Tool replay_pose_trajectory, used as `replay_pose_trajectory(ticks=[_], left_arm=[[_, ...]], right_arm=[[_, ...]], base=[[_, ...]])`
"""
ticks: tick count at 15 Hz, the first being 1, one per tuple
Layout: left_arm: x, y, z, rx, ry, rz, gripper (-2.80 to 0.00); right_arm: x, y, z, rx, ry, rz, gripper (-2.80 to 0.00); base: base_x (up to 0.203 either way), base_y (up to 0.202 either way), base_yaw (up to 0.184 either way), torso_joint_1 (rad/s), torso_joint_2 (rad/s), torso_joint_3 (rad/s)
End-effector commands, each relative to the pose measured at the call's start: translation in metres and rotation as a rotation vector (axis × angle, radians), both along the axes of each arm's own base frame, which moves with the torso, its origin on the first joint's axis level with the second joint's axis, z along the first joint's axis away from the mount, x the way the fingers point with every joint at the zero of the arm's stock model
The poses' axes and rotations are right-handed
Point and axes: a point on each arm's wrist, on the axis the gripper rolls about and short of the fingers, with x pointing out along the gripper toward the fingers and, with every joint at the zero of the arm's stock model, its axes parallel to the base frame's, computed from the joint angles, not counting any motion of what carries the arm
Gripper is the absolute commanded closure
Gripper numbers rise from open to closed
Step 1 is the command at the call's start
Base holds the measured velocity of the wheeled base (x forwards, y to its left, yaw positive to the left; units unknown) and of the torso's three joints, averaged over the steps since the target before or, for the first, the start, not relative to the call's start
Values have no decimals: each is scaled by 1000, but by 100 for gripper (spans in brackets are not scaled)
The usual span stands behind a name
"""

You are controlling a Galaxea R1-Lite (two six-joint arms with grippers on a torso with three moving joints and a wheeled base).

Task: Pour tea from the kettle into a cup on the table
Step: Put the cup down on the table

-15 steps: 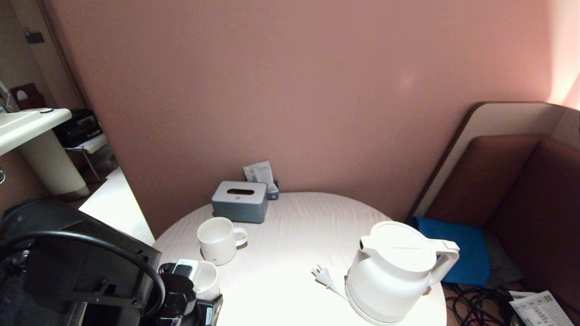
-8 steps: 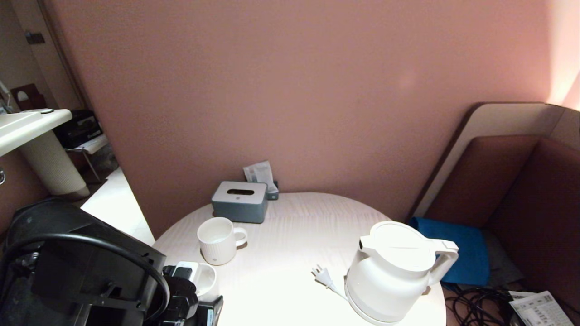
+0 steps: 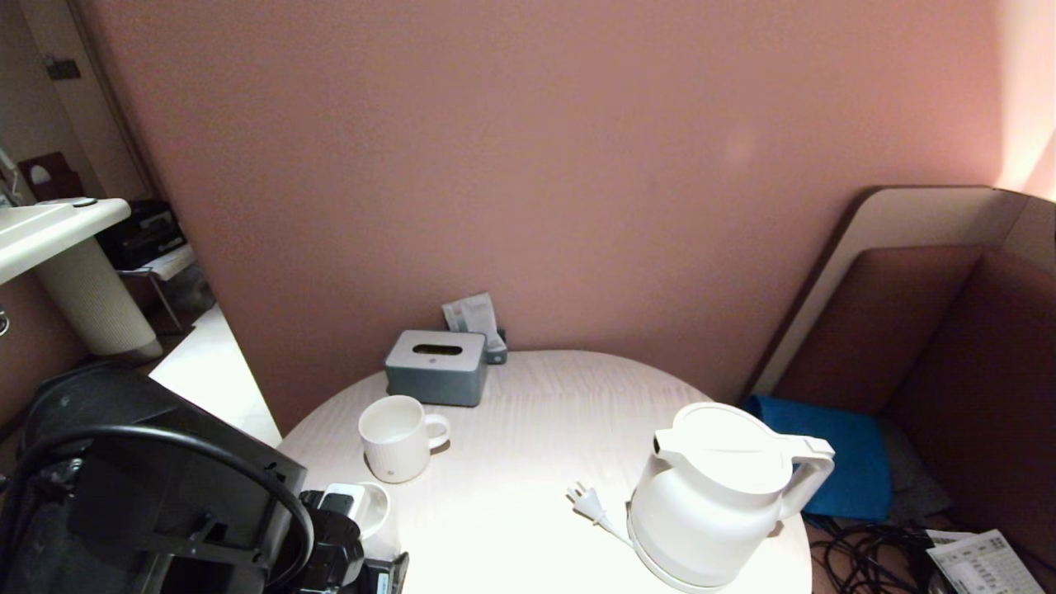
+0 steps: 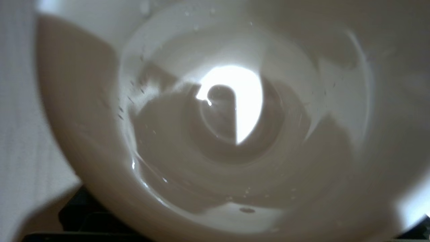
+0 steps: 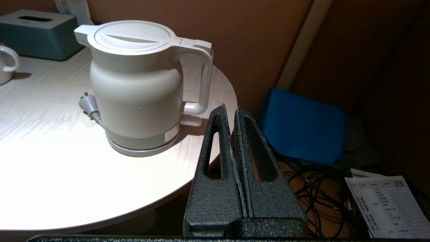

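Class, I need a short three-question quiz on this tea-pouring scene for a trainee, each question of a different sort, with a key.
1. True or false: the right gripper holds the kettle by its handle.
2. Which stands nearest the tissue box? A) the kettle B) the mug C) the plug
3. Fill in: the left wrist camera looks straight into the ___, which sits at the table edge by the left gripper.

Key
1. False: its fingers are together and empty, short of the handle, off the table's edge.
2. B
3. cup
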Motion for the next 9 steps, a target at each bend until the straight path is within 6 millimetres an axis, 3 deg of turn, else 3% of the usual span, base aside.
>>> replay_pose_trajectory(ticks=[1, 5, 9], left_arm=[[3, -2, 8, -33, -59, 4, -280], [0, 0, 12, -37, -63, 6, -280], [-19, 11, 26, -25, -52, 1, -280]], right_arm=[[0, 0, 0, -1, 1, 1, 0], [0, 0, 0, -1, 1, 1, 0], [0, 0, 0, -1, -1, 1, 0]], base=[[0, 0, 0, 0, 0, 0], [0, 0, 0, 0, 0, 0], [0, 0, 0, 0, 0, 0]])
